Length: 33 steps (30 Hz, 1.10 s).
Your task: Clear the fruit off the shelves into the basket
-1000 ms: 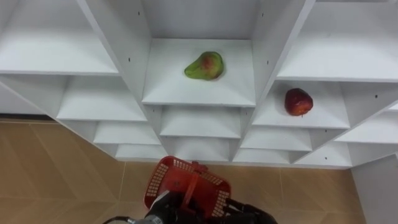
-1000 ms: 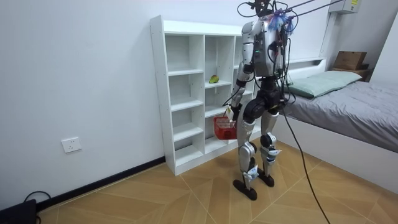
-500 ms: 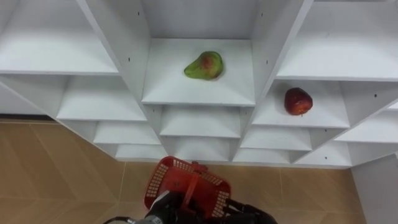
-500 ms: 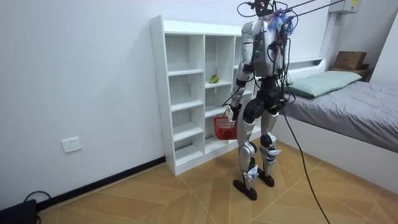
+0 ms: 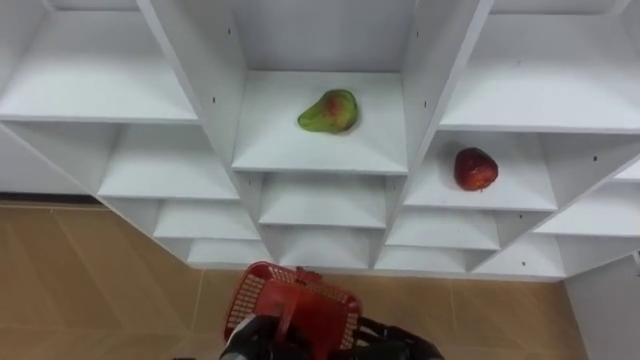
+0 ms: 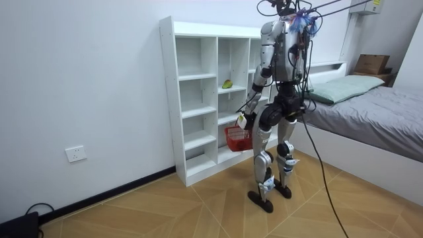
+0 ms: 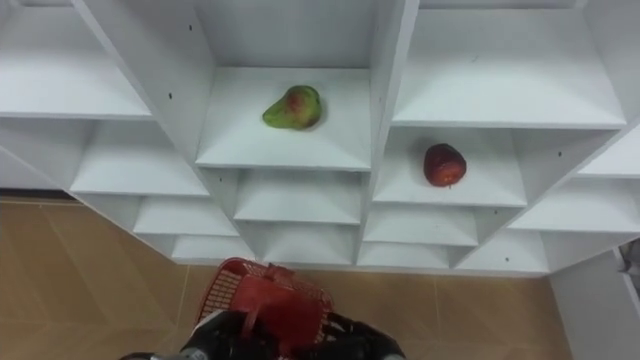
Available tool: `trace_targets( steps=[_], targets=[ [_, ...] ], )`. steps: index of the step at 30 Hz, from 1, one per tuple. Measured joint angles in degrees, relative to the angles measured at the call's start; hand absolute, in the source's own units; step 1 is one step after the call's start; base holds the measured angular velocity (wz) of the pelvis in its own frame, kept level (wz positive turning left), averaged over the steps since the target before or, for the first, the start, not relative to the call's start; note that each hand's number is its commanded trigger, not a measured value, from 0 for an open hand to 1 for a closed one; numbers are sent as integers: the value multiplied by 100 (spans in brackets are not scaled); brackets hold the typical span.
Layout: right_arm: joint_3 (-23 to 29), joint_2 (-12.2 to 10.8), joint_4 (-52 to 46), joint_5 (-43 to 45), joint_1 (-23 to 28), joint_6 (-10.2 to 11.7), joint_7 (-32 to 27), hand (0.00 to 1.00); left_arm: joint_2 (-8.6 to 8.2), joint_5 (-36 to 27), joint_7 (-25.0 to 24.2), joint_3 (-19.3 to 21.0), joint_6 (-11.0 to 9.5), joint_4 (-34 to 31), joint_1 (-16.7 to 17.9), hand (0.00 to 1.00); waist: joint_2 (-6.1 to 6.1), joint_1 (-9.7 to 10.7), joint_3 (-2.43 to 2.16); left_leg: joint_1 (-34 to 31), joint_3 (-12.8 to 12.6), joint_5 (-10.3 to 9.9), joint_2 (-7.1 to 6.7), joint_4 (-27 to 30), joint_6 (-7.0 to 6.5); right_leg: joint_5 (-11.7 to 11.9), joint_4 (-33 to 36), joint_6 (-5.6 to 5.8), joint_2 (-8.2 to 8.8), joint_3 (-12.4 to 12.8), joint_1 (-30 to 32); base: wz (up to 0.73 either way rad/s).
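Observation:
A green pear with a red blush (image 5: pixel 328 110) lies on a middle shelf of the white closet (image 5: pixel 200 90). A red apple (image 5: pixel 475 168) sits one compartment to the right and one shelf lower. At the bottom edge of the left eye view, my left hand (image 5: pixel 250 340) is shut on the handle of a red mesh basket (image 5: pixel 290 303). The basket hangs low in front of me, well below both fruits. In the room view I stand upright facing the closet (image 6: pixel 198 99), the basket (image 6: pixel 236 138) at thigh height beside the lower shelves.
Most closet compartments hold nothing. The closet stands on wood flooring (image 5: pixel 90 280) against a white wall. A bed (image 6: pixel 370 112) with a grey cover stands close behind me at the room view's right.
The eye view has shifted slightly. The basket now shows lower and a little more to the left. In the room view my torso has leaned back slightly. Both fruits lie as before.

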<state>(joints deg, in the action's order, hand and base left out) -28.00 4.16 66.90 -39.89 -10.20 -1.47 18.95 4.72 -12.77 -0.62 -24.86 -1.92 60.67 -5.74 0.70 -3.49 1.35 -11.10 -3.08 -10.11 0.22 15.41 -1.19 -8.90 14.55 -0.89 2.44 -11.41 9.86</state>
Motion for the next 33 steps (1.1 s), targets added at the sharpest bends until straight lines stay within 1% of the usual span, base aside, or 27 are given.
trace_targets(
  steps=[1, 4, 6, 7, 8, 9, 10, 11, 12, 13, 14, 15, 16, 20, 23, 25, 29, 30, 31, 33],
  targets=[
    [-11, 61, -223, -2, 43, -2, 2, 0, 54, -3, 28, 21, 0, -10, 43, 100, -2, 0, -2, 40, -1, 1, -2, -7, 0, -1, 1, 0, 1, 27, -34, 0],
    [-11, 209, -689, -58, 84, 5, 54, 0, 137, -4, 173, 118, 5, -19, 195, 100, -22, 6, -10, 195, -1, 0, -17, -47, 0, -27, -13, 15, 15, 26, -178, 0],
    [-6, 235, -788, -55, 84, 16, 121, 0, 181, -4, 212, 145, 14, -18, 245, 100, -54, 7, -23, 300, 4, 0, -20, -88, 0, -29, -88, 19, 7, 22, -304, 2],
    [-6, 237, -857, -22, 111, 14, 126, 0, 196, -4, 235, 202, 16, -19, 301, 100, -85, 6, -41, 372, 5, 0, -19, -105, 0, -31, -110, 22, 3, 21, -382, 3],
    [-7, 248, -961, 1, 169, 7, 121, 0, 207, -4, 236, 226, 25, -29, 336, 100, -111, 4, -68, 388, 7, 0, -19, -109, 1, -34, -118, 26, 3, 21, -402, 0],
    [-1, 298, -1351, 41, 328, -20, 124, 0, 247, -2, 237, 284, 39, -108, 399, 100, -160, 2, -105, 390, 7, 0, -14, -113, 1, -35, -129, 25, -3, 22, -406, 0],
    [3, 327, -1720, 70, 432, -44, 127, 0, 275, -3, 239, 392, 44, -162, 450, 100, -196, 0, -103, 389, 11, -1, -8, -113, 2, -31, -147, 19, -10, 18, -417, 0],
    [3, 338, -1882, 69, 477, -52, 128, 0, 278, -3, 241, 445, 51, -164, 463, 100, -211, 8, -100, 399, 11, -1, -7, -114, 2, -29, -151, 17, -11, 16, -429, 0],
    [2, 352, -2125, 68, 561, -54, 144, 0, 286, -4, 247, 487, 73, -163, 490, 100, -239, 15, -84, 460, 10, -1, -9, -117, 2, -29, -160, 18, -9, 13, -497, 0],
    [1, 359, -2300, 71, 643, -55, 186, 0, 292, -7, 249, 549, 74, -177, 538, 100, -267, 12, -86, 531, 11, -1, -10, -138, 3, -31, -184, 20, -9, 8, -571, 0],
    [1, 359, -2365, 71, 674, -55, 204, 0, 296, -19, 253, 572, 73, -190, 562, 100, -281, 10, -84, 569, 10, -3, -10, -167, 4, -32, -190, 23, -9, 8, -596, 0],
    [1, 363, -2463, 70, 717, -55, 245, 0, 304, -43, 269, 608, 72, -234, 616, 100, -307, 6, -91, 601, 9, -3, -11, -193, 5, -33, -192, 24, -10, 7, -617, 0],
    [1, 369, -2509, 70, 725, -57, 280, 0, 305, -68, 272, 618, 72, -237, 660, 100, -321, 3, -78, 635, 6, -3, -11, -203, 5, -33, -193, 24, -10, 13, -649, 0],
    [0, 437, -2583, 104, 717, -57, 337, 0, 311, -64, 270, 628, 72, -245, 767, 100, -331, -1, -80, 702, 16, -4, -16, -214, 4, -37, -204, 31, -15, 11, -721, 0],
    [2, 537, -2777, 149, 720, -49, 375, 0, 325, -50, 274, 674, 64, -245, 833, 100, -323, -21, -71, 810, 17, -6, -12, -250, 9, -36, -255, 30, -29, 17, -840, 0],
    [6, 570, -3105, 223, 767, -46, 372, 0, 354, -11, 294, 686, 36, -245, 895, 100, -339, -14, -71, 886, 30, -12, -8, -279, 22, -30, -304, 32, -47, 25, -921, 0],
    [62, 662, -3835, 382, 932, 12, 372, 0, 347, -3, 379, 825, 1, -245, 949, 100, -370, -18, -75, 918, 37, -13, -6, -301, 23, -12, -389, 32, -59, 17, -973, 0],
    [49, 671, -4021, 455, 931, 13, 372, 0, 361, -5, 387, 863, 2, -245, 960, 100, -389, -38, -70, 963, 22, -13, -6, -346, 24, -13, -390, 33, -59, 26, -996, -6],
    [48, 670, -4155, 498, 926, 14, 372, 0, 380, 1, 387, 898, 2, -245, 963, 100, -408, -86, -76, 999, 16, -13, -6, -379, 24, -14, -392, 34, -59, 30, -1024, -5],
    [48, 688, -4307, 664, 907, 20, 373, 0, 403, 2, 390, 919, 1, -245, 950, 100, -440, -145, -59, 1086, 20, -13, -6, -399, 24, -15, -394, 35, -57, 33, -1093, 0]
  ],
)
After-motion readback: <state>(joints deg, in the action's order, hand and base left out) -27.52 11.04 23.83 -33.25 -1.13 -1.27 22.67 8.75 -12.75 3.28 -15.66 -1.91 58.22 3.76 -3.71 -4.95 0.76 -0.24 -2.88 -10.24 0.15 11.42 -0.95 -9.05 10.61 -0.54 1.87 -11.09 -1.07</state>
